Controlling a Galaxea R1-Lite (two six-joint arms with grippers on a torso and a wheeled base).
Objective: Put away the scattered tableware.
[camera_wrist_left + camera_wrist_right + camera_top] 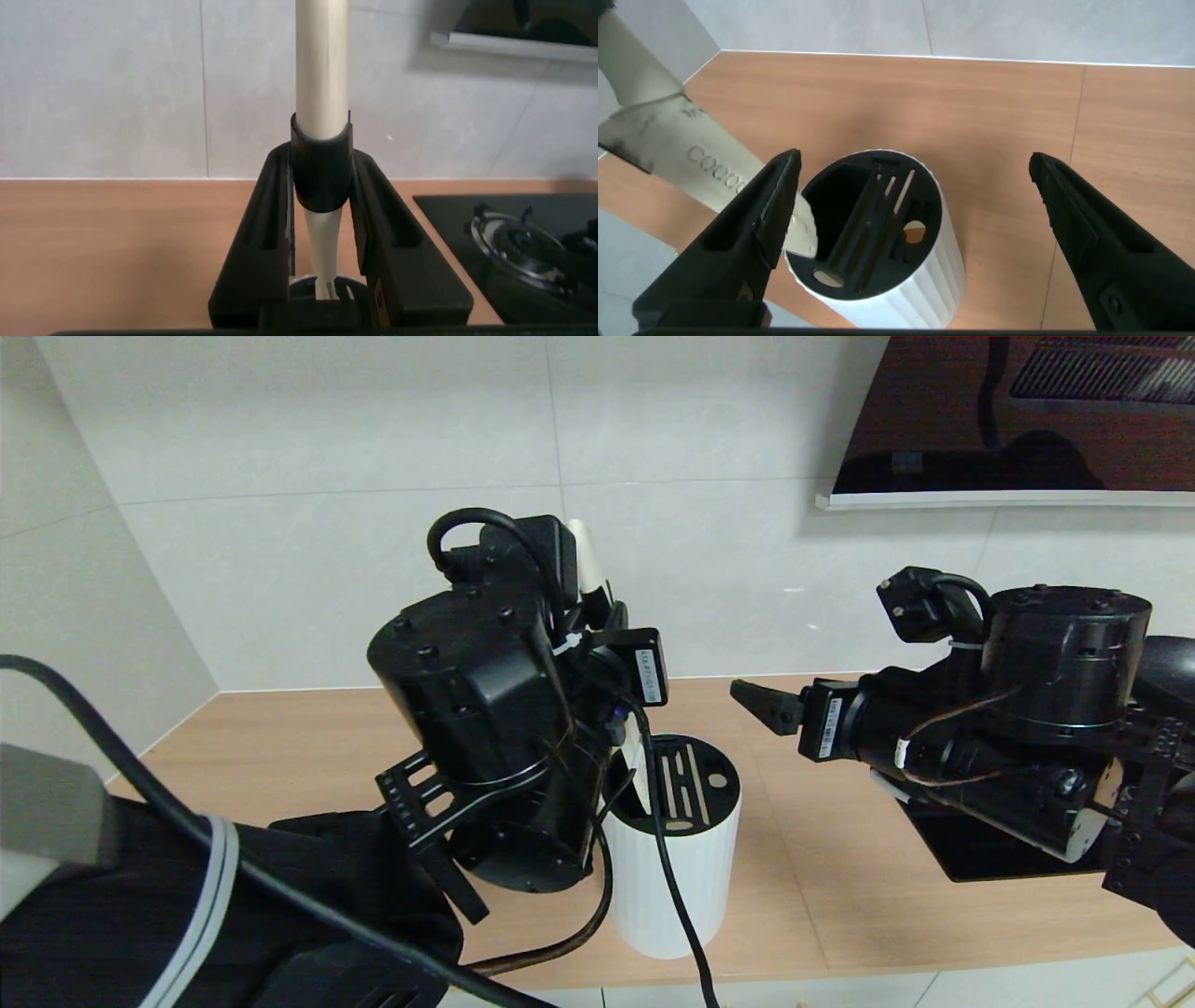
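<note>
A white ribbed utensil holder point(677, 868) with a black slotted top stands near the counter's front edge. My left gripper point(611, 625) hangs above its left side, shut on a cream-handled knife point(322, 65) with a black collar, held upright. The knife's white blade point(691, 159) slants down and its tip is at the large opening in the holder's point(906, 299) top. My right gripper point(761, 705) hovers open to the right of the holder and a little higher, nothing between its fingers point(747, 252).
A wooden counter point(308, 747) runs to a white tiled wall. A black gas cooktop point(990, 863) lies at the right, with a burner point(514, 243). A dark range hood point(1018, 411) hangs at the upper right. A cable crosses the holder's front.
</note>
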